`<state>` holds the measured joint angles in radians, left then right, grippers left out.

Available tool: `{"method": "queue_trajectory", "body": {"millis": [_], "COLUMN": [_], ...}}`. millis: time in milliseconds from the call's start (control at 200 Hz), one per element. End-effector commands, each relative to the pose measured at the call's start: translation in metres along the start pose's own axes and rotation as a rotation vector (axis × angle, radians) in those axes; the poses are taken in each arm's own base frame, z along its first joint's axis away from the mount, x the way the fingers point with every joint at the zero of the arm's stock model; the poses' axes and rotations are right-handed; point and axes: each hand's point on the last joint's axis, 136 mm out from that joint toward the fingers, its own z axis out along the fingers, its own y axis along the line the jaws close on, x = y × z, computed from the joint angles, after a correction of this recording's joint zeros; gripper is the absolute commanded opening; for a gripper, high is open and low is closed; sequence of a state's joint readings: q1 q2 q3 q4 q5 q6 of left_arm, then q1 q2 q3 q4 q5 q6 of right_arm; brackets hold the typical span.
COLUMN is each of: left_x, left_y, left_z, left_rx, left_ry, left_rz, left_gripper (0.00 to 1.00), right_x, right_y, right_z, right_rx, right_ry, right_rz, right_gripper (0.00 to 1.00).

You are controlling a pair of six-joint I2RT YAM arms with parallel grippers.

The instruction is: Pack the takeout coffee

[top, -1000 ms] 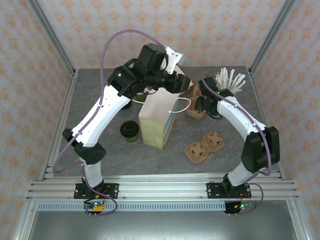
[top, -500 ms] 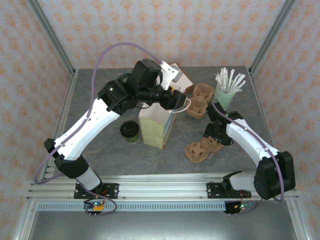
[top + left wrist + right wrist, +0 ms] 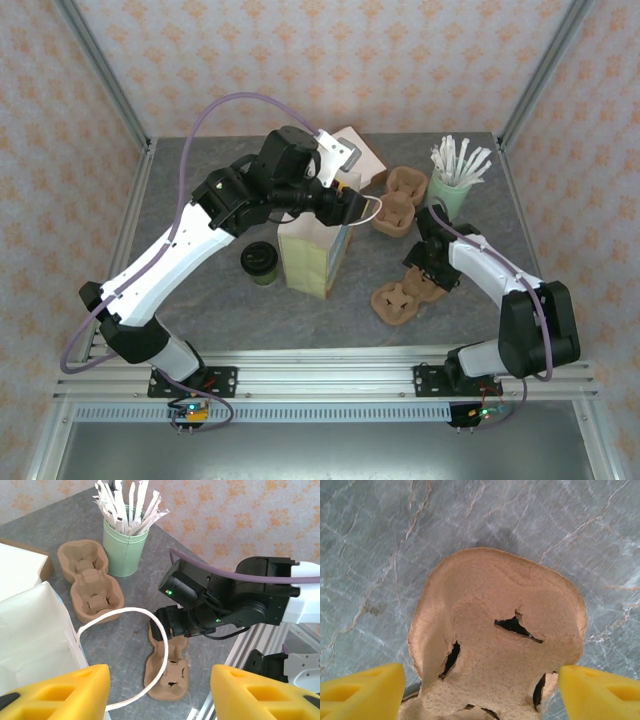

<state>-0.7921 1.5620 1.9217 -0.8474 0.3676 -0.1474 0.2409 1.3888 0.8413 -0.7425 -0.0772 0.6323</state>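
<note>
While the takeout coffee (image 3: 260, 262) stands beside the paper bag (image 3: 305, 255), the left gripper (image 3: 157, 692) hangs open at its handle (image 3: 125, 611), the right gripper (image 3: 480, 690) open over a pulp cup carrier (image 3: 485, 595).

Pulp carriers (image 3: 92, 587), green tumbler (image 3: 123, 547) (wrapped straws (image 3: 122, 515))

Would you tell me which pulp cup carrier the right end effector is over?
The nearer carrier, lying alone at the front; the other carrier sits farther back beside the green cup.
</note>
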Motion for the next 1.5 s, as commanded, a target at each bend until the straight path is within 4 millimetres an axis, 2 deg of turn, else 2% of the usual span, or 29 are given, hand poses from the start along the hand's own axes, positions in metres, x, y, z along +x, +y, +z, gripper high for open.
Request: {"method": "queue_trajectory", "body": {"millis": [0,90,295,415,535,686,806,996,1226,1361,1496], "left_x": [-0.009,-0.008,-0.008,-0.007,-0.005,-0.004,-0.003,-0.001,-0.002,-0.003,-0.003], "left_y": [-0.002,-0.002,-0.003,-0.004,-0.003,-0.002,-0.001,0.000,-0.001,-0.002,0.000], "left_z": [-0.009,-0.008,-0.007,-0.004,-0.003,-0.003,-0.004,-0.004,-0.004,-0.005,-0.003], "left_rx": [-0.008,-0.008,0.000,0.006,0.008,0.001,-0.003,-0.007,-0.002,-0.002,-0.010], "left_ry": [-0.051,-0.047,-0.053,-0.048,-0.042,-0.041,-0.040,-0.038,-0.037,-0.043,-0.039], "left_rz": [0.036,0.038,0.040,0.041,0.043,0.046,0.049,0.048,0.048,0.049,0.050], "left_gripper": [0.57,0.57,0.57,0.57,0.57,0.57,0.57,0.57,0.57,0.57,0.57], "right_x": [0.001,0.001,-0.002,0.000,0.002,0.007,0.001,-0.002,-0.015,-0.027,-0.035], "right_y": [-0.010,-0.014,-0.023,-0.025,-0.028,-0.017,-0.012,-0.015,-0.012,-0.005,0.016], "right_z": [0.014,0.013,-0.008,-0.011,-0.006,0.012,0.015,0.012,-0.010,-0.040,-0.077], "right_rx": [0.034,0.044,0.055,0.057,0.066,0.046,0.048,0.055,0.029,-0.027,-0.162], "right_ry": [-0.014,-0.017,-0.058,-0.053,-0.053,0.004,-0.009,-0.033,-0.096,-0.152,-0.188], "right_rz": [0.040,0.049,0.037,0.037,0.036,0.039,0.036,0.032,0.024,-0.006,-0.081], "right_gripper": [0.78,0.76,0.80,0.81,0.81,0.81,0.81,0.70,0.51,0.47,0.47]}}
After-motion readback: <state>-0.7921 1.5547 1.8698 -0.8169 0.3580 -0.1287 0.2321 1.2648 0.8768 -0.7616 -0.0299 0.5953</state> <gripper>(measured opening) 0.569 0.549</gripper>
